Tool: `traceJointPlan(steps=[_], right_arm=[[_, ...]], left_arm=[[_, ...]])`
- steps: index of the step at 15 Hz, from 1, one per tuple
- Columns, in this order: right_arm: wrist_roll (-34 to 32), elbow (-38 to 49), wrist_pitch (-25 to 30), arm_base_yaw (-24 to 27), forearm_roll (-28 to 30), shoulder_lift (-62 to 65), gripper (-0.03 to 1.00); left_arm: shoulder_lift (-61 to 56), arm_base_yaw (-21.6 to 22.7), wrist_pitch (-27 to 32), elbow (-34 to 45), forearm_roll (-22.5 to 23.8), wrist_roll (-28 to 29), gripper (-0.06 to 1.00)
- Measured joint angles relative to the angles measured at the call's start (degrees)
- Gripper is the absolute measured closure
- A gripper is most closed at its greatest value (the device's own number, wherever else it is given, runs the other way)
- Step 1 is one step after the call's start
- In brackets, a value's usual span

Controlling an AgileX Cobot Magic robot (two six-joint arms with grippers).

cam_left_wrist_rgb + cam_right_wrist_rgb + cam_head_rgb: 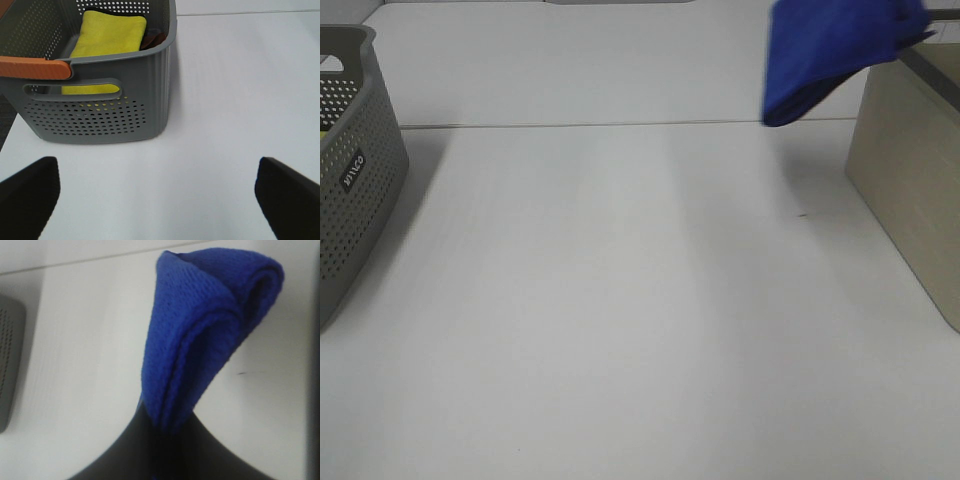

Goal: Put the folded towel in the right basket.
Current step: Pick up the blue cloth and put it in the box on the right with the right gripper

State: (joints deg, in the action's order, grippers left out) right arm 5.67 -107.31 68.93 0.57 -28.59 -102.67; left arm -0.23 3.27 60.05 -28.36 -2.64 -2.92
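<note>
A folded blue towel [830, 50] hangs in the air at the top right of the high view, just left of the beige right basket [910, 170] and partly over its near rim. My right gripper [167, 432] is shut on the blue towel [205, 340]; its fingers are hidden by the cloth, and the gripper itself is out of the high view. My left gripper [160, 192] is open and empty, its dark fingertips [30, 192] well above the white table, in front of the grey left basket [100, 110].
The grey perforated basket [350, 170] stands at the left edge and holds a yellow folded towel [107, 37] and a dark cloth. A white table [620, 300] lies between the two baskets. A seam runs across the table at the back.
</note>
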Motion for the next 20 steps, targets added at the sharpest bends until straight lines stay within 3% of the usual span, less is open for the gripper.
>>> traceJointPlan(steps=[4, 6, 12, 13, 15, 17, 20], right_arm=[[0.74, 0.0, 0.17, 16.96, -0.69, 5.33, 0.89], [1.03, 0.0, 0.23, 22.69, -0.86, 5.16, 0.89], [2.29, 0.0, 1.03, 25.15, 2.46, -1.49, 0.89], [2.23, 0.0, 1.03, 25.15, 3.95, -2.81, 0.71], [2.35, 0.0, 1.03, 25.15, 6.88, -2.86, 0.21], [2.41, 0.0, 1.03, 25.15, 8.94, -2.86, 0.06], [0.0, 0.0, 1.03, 21.31, 11.12, -2.69, 0.0]], left_arm=[[0.0, 0.0, 0.0, 0.0, 0.0, 0.0, -0.04], [0.0, 0.0, 0.0, 0.0, 0.0, 0.0, -0.04], [0.0, 0.0, 0.0, 0.0, 0.0, 0.0, -0.04], [0.0, 0.0, 0.0, 0.0, 0.0, 0.0, -0.04], [0.0, 0.0, 0.0, 0.0, 0.0, 0.0, -0.04], [0.0, 0.0, 0.0, 0.0, 0.0, 0.0, -0.04], [0.0, 0.0, 0.0, 0.0, 0.0, 0.0, -0.04]])
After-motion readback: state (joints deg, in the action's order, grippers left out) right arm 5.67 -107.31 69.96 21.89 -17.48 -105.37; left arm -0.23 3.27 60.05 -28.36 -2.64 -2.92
